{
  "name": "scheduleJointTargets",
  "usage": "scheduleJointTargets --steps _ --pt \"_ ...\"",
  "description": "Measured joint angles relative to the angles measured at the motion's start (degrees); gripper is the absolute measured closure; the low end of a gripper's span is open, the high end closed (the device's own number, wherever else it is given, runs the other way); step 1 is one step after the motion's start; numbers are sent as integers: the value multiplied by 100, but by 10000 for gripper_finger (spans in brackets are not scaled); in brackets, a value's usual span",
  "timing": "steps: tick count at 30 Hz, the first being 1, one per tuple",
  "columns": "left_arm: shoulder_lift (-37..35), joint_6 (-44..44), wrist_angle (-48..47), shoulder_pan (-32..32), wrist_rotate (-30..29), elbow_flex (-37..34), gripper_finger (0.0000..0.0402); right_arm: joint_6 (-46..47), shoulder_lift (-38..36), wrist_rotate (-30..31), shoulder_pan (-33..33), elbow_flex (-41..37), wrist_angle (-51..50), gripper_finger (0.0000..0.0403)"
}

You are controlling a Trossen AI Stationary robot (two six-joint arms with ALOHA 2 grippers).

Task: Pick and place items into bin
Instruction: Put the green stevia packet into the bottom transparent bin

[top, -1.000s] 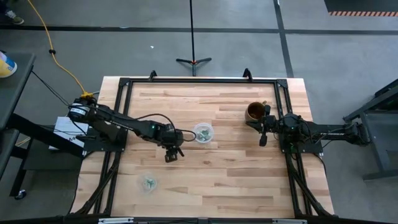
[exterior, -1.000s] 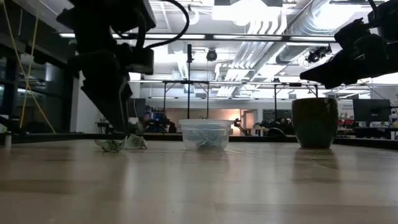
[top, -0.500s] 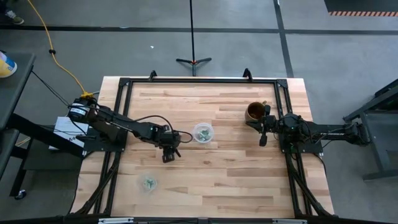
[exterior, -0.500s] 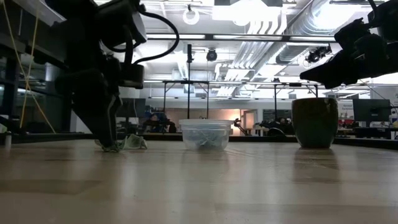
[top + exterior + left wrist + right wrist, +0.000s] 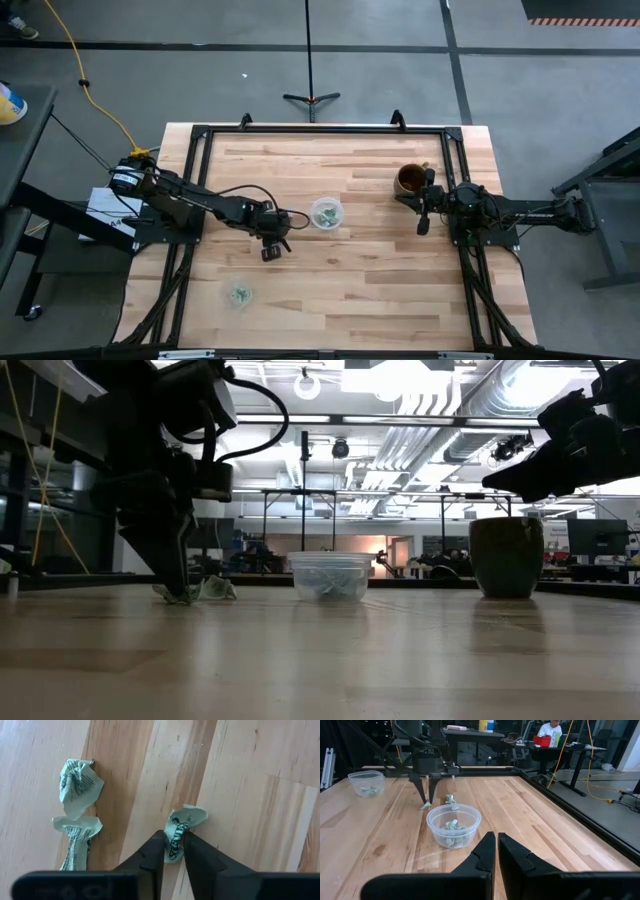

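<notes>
My left gripper (image 5: 174, 851) stands left of the table's middle (image 5: 270, 248), pointing down, closing on one crumpled pale green paper piece (image 5: 186, 817). Two more pieces (image 5: 77, 780) (image 5: 75, 832) lie on the wood beside it. Two clear cups, one at mid-table (image 5: 326, 212) (image 5: 454, 825) and one near the front left (image 5: 240, 294), hold further pieces; which is the bin, I cannot tell. My right gripper (image 5: 496, 845) hovers shut at the right (image 5: 423, 222), beside the brown mug (image 5: 410, 180). My left gripper has the paper piece's narrow lower end (image 5: 175, 842) between its two fingertips, coming from above and pointing down. The wider crumpled end (image 5: 190, 815) sticks out past the fingers. The fingertips (image 5: 180, 596) reach table level; whether the piece has left the wood, I cannot tell.
A black frame (image 5: 320, 130) runs around the table's edges. The brown mug stands at the far right (image 5: 506, 555). Bare wood lies between the mid-table cup and the mug and along the near edge.
My left gripper has moved a little toward the table's left edge and down to the wood, and is closing on the paper piece. My right gripper has kept still.
</notes>
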Motion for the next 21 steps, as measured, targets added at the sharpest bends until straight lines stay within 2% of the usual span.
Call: scheduleJointTargets --steps 10,14,21 --pt "-13 327 -11 0 94 5 380 1 0 0 -1 0 0 391" --pt "-13 414 -365 -2 133 280 380 1 0 0 0 1 0 391" --pt "-15 -262 -1697 -208 1117 1240 347 1 0 0 -1 0 0 391"
